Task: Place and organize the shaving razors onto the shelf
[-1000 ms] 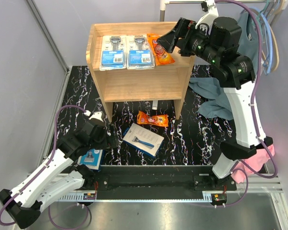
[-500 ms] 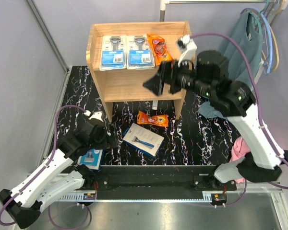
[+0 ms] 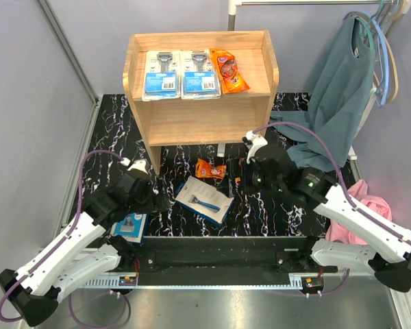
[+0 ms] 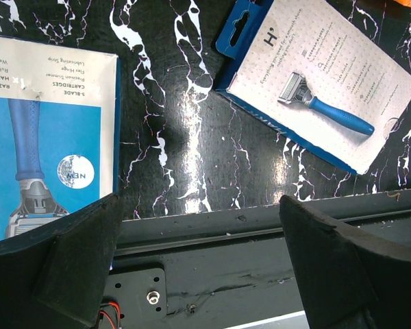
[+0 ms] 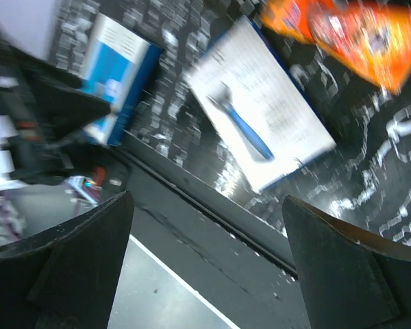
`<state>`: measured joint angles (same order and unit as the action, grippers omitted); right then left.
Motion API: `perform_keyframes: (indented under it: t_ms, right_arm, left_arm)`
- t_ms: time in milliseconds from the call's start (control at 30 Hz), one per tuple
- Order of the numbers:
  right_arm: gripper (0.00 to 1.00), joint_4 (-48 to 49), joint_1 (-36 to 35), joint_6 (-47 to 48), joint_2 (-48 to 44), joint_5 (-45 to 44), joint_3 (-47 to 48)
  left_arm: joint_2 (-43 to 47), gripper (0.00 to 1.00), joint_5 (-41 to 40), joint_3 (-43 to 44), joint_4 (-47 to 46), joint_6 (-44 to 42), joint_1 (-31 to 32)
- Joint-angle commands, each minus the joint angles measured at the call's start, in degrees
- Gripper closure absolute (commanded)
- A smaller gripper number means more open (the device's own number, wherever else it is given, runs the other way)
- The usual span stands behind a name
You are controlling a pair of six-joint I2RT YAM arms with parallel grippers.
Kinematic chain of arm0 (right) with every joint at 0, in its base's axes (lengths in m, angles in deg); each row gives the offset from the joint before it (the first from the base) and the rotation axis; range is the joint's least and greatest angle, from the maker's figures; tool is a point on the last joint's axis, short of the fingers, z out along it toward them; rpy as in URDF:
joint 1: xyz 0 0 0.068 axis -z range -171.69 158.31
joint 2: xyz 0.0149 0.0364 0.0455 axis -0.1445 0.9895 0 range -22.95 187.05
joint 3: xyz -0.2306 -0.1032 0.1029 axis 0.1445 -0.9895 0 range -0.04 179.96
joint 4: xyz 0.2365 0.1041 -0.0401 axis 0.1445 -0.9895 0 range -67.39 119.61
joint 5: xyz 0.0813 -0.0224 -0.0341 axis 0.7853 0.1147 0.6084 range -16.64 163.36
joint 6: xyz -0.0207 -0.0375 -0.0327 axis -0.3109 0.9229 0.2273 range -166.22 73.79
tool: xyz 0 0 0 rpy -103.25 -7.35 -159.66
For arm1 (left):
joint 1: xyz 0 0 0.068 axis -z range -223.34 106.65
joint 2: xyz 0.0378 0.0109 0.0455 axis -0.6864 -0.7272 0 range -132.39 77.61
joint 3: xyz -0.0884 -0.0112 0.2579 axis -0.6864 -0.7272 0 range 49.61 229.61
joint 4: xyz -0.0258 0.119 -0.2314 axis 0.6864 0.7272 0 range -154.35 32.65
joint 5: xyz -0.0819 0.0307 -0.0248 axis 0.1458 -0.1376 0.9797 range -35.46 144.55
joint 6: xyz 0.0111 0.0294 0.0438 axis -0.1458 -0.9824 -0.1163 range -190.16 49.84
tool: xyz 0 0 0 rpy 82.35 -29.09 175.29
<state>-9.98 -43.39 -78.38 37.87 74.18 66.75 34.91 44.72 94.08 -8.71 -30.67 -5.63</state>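
Observation:
The wooden shelf (image 3: 198,116) carries two blue blister razor packs (image 3: 160,75) (image 3: 198,74) and an orange packet (image 3: 229,70) on its top tier. On the black marbled table lie a second orange packet (image 3: 209,168), a white razor box (image 3: 204,199) and a white-and-blue box (image 3: 130,225), partly under the left arm. My right gripper (image 3: 231,175) hangs open just right of the table's orange packet (image 5: 356,34), with the white box (image 5: 260,116) in its blurred view. My left gripper (image 4: 198,212) is open and empty between both boxes (image 4: 322,89) (image 4: 48,137).
A teal garment (image 3: 342,89) hangs on hangers at the back right and drapes onto the table. A pink cloth (image 3: 370,212) lies at the right edge. The black base rail (image 3: 212,257) runs along the near edge. The shelf's lower tier (image 3: 202,122) holds nothing.
My right arm has swung from the shelf's top tier down to the table beside the orange packet, still open. The left arm has not moved.

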Motion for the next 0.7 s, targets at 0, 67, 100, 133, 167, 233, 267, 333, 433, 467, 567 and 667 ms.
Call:
perform_keyframes:
  t_ms: [0, 67, 100, 133, 167, 233, 267, 333, 433, 467, 567, 667]
  right_arm:
    - [0.00, 4.3, -0.6, -4.3, 0.1, -4.7, -5.2]
    - [0.00, 4.3, -0.5, -4.7, 0.5, -6.6, -6.0]
    - [0.00, 4.6, -0.6, -4.4, 1.3, -7.1, -6.1]
    - [0.00, 4.6, -0.6, -4.1, 1.8, -7.8, -6.1]
    - [0.00, 4.2, -0.7, -3.7, 2.5, -8.5, -5.6]
    - [0.00, 4.3, -0.7, -2.4, 4.7, -10.0, -4.7]
    - [0.00, 4.3, -0.6, -1.9, 5.4, -10.6, -4.6]
    - [0.00, 4.4, -0.6, -1.0, 7.6, -12.6, -4.3]
    - [0.00, 5.2, -0.6, -0.2, 10.5, -14.8, -4.4]
    - [0.00, 5.7, -0.6, 0.3, 11.2, -14.8, -4.4]
    - [0.00, 7.5, -0.6, 1.7, 14.7, -13.6, -4.4]
    - [0.00, 9.2, -0.6, 2.9, 19.5, -12.1, -3.8]
  left_arm:
    - [0.1, 0.01, -0.5, 0.0, -2.4, -0.2, 0.0]
    - [0.2, 0.01, -0.6, 0.1, -2.2, -0.1, -0.1]
    - [0.2, 0.01, -0.7, 0.0, -2.2, 0.1, -0.1]
    - [0.4, 0.01, -0.8, 0.0, -2.2, 0.3, 0.0]
    - [0.4, 0.01, -0.8, 0.0, -2.2, 0.5, -0.1]
    - [0.5, 0.01, -0.8, 0.0, -2.0, 0.6, -0.1]
    - [0.6, 0.01, -0.8, 0.0, -1.9, 0.6, -0.1]
    - [0.7, 0.01, -0.8, -0.1, -1.9, 0.6, -0.1]
    - [0.6, 0.01, -0.6, 0.0, -1.9, 0.6, -0.1]
    - [0.6, 0.01, -0.6, -0.1, -2.0, 0.8, -0.1]
    - [0.4, 0.01, 0.1, -0.4, -2.4, 2.1, -0.1]
    - [0.9, 0.01, 4.6, -3.8, -6.7, 5.1, -0.1]
